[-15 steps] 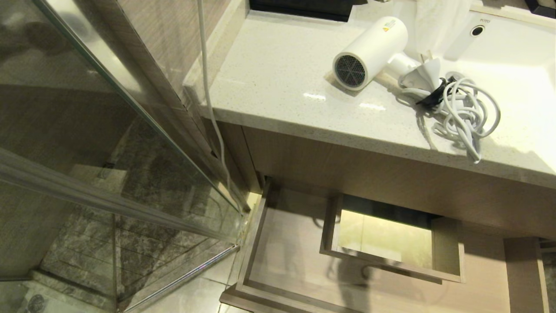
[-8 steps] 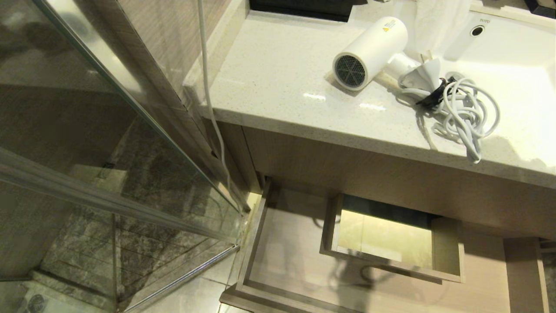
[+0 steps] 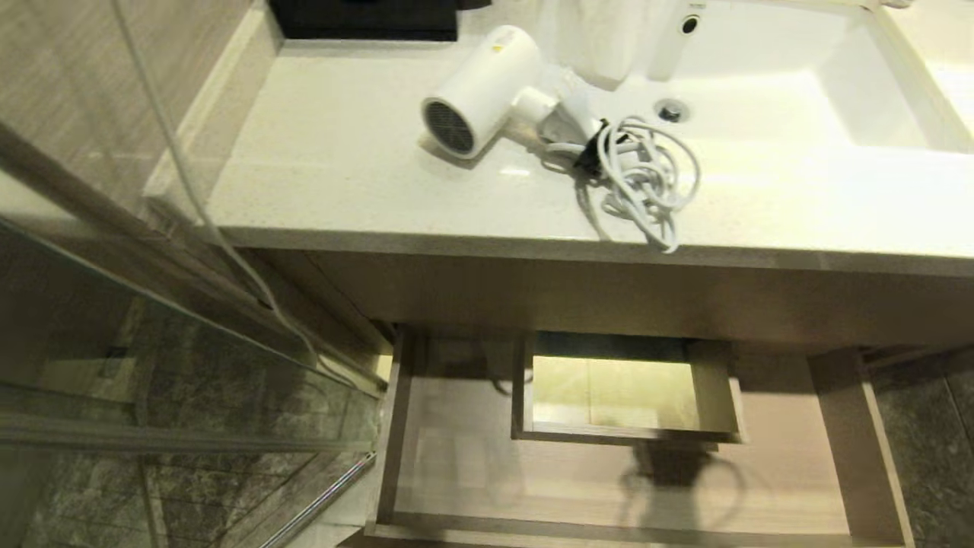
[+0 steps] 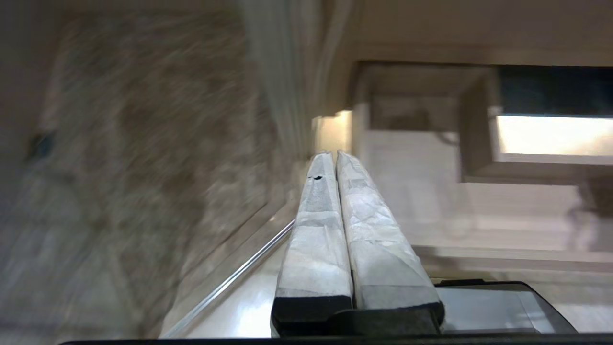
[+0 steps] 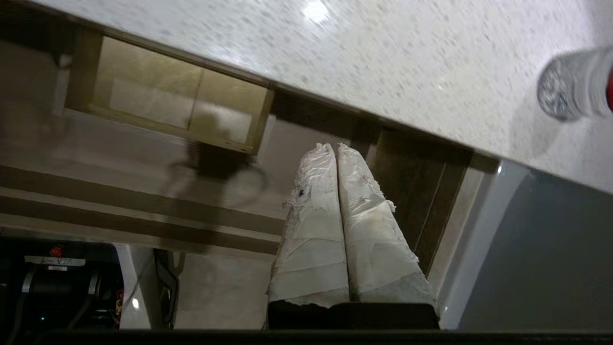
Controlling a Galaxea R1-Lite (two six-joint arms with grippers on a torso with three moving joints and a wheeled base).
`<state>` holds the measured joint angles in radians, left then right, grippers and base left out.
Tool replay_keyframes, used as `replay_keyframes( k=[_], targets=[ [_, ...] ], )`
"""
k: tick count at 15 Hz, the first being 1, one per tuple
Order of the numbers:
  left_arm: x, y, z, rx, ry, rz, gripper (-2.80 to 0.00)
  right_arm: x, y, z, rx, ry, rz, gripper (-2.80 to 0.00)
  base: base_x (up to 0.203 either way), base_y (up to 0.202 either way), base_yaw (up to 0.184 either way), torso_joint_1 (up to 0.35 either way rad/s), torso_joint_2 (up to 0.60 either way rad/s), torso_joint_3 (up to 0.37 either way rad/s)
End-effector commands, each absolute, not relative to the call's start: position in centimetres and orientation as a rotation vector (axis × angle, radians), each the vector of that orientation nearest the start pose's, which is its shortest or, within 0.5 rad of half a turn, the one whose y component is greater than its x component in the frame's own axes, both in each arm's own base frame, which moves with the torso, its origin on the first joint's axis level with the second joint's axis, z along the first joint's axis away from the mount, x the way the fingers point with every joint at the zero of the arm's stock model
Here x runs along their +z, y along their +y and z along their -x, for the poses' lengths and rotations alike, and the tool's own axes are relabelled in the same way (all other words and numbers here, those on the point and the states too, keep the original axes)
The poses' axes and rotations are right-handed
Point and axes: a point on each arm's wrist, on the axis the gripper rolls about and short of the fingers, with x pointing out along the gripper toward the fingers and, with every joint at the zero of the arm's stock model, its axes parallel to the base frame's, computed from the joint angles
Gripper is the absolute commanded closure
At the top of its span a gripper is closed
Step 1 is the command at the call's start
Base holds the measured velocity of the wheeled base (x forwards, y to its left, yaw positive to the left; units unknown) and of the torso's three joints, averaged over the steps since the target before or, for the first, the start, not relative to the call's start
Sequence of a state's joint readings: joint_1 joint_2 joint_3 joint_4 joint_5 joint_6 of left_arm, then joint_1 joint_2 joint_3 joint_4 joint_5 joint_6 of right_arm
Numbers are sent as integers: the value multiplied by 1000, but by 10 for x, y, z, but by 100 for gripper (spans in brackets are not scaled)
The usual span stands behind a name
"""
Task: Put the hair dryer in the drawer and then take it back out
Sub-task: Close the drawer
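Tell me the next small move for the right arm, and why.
Probably raise the right tool toward the hair dryer and open it. The dryer lies on the counter beside its coiled cord, the drawer below is open and bare, and the tool is shut, holding nothing, below the counter edge.

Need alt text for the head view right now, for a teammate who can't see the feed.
A white hair dryer lies on its side on the pale countertop, grille toward the camera, its white cord bundled beside it near the sink. Below, the wood-grain drawer stands pulled open with nothing in it. Neither gripper appears in this view.
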<state>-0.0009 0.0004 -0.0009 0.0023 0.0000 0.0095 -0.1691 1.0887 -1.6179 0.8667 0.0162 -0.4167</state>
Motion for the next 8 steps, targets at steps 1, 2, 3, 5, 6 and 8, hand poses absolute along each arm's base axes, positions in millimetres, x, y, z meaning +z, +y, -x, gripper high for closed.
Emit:
replay_keyframes(
  k=[1,2,3,5,6,8],
  targets=[
    [76,0,23,0,1,-9,0,385,-12,-70,-77,366,384,0,1,13,-172,5,2,2],
    [75,0,23,0,2,-9,0,386,-12,-71,-78,363,383,0,3,5,-175,5,2,2],
    [76,0,23,0,0,-9,0,385,-12,-72,-77,365,384,0,0,11,-165,1,4,-1],
    [75,0,23,0,1,-9,0,385,-12,-71,-76,364,383,0,0,10,-136,1,4,5],
    [76,0,23,0,1,-9,0,385,-12,-71,-76,364,382,0,-4,4,-69,5,-1,4],
    [75,0,23,0,2,-9,0,384,-12,-73,-77,371,382,0,0,0,0,0,0,0]
  ],
)
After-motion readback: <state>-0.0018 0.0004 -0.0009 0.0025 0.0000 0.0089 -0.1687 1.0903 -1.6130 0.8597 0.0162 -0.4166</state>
